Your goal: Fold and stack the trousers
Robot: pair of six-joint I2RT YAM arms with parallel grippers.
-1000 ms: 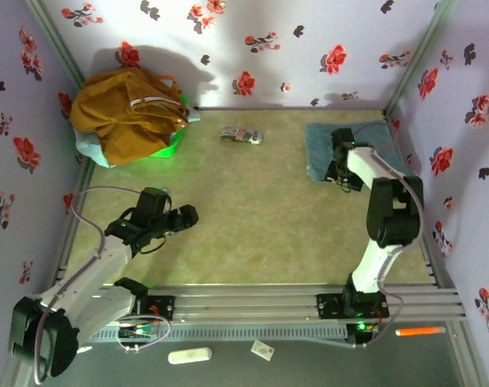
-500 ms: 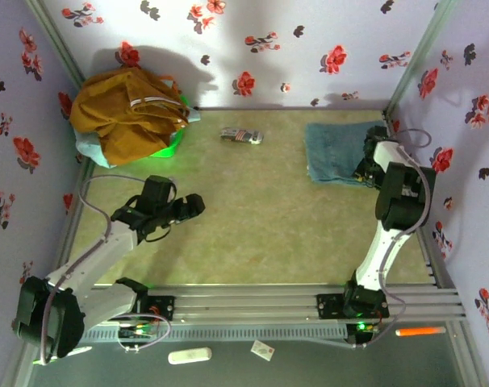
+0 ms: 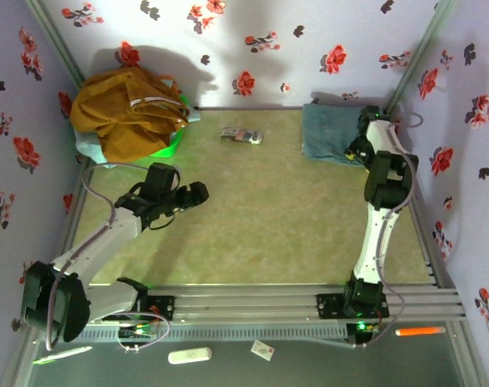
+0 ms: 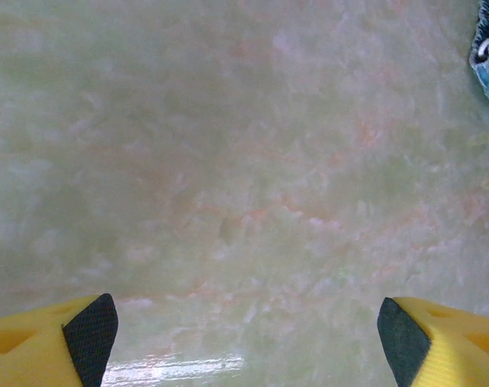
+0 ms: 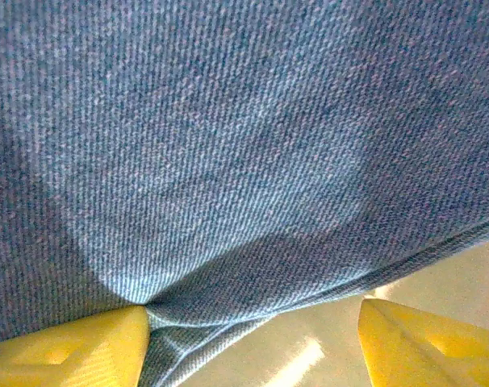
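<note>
Shifted into the far-right corner, one folded trousers [image 3: 329,133] is lying crosswise, left gripper [image 4: 244,330] and right gripper [image 5: 252,339] both gaping.

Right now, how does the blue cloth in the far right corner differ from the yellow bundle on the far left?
The jeans are light blue denim; the yellow garment is mustard with white stripes. The jeans lie folded flat; the yellow garment is a bunched heap. The jeans cover less ground than the yellow garment. Both are clothing lying at the back.
</note>
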